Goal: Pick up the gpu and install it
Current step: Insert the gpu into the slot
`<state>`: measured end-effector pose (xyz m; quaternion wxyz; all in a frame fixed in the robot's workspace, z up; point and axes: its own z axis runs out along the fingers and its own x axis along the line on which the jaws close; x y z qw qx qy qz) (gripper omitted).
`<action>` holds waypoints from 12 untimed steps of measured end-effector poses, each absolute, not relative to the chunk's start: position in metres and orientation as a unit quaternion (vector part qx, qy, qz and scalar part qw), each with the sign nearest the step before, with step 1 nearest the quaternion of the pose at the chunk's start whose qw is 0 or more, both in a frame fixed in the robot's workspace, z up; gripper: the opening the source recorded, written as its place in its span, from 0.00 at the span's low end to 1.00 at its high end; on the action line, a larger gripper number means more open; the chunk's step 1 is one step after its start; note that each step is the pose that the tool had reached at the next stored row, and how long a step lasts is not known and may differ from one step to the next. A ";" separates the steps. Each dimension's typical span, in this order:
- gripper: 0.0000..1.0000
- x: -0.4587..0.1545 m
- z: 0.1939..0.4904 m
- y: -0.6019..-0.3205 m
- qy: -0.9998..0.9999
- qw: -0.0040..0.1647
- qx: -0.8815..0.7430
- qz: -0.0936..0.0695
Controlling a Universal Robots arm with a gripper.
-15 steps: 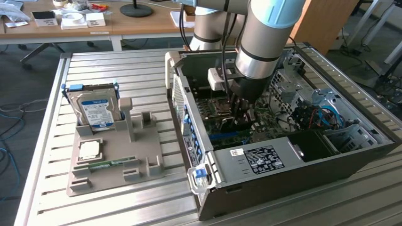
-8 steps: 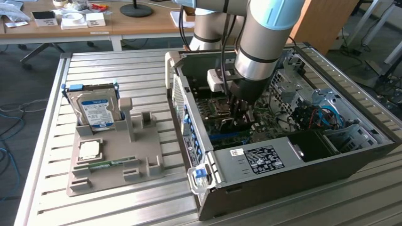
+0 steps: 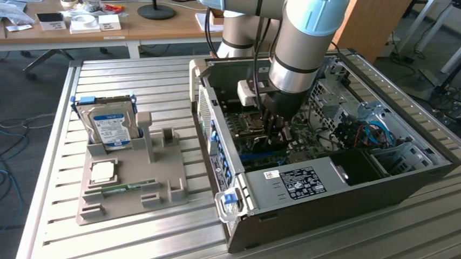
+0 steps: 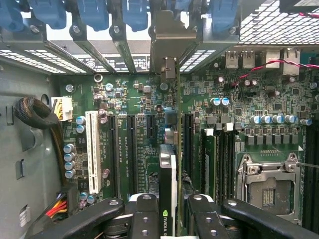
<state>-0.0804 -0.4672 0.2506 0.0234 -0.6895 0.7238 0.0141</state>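
The gpu (image 4: 168,189) is seen edge-on in the wrist view: a dark card with a green logo and a thin green board edge. It stands upright over the motherboard (image 4: 134,94) between the long black slots. Its pale metal bracket (image 4: 172,42) reaches the row of rear slot openings in the case. My gripper (image 4: 171,219) is shut on the gpu, with a black finger (image 4: 142,214) on either side of it. In the exterior view my gripper (image 3: 277,132) reaches deep into the open computer case (image 3: 317,183), and the card is mostly hidden beneath it.
A grey holder (image 3: 126,186) at the exterior view's left carries a silver hard drive (image 3: 108,124), a processor chip (image 3: 103,172) and a green memory stick (image 3: 122,189). Blue retention clips (image 4: 94,12), the processor socket (image 4: 269,181) and a cable bundle (image 4: 37,114) surround the card.
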 end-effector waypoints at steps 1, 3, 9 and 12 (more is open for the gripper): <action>0.27 -0.080 0.251 -0.467 0.724 0.023 -0.689 0.014; 0.27 -0.080 0.250 -0.467 0.724 0.023 -0.689 0.014; 0.27 -0.081 0.250 -0.467 0.724 0.023 -0.690 0.014; 0.27 -0.081 0.250 -0.467 0.724 0.023 -0.690 0.014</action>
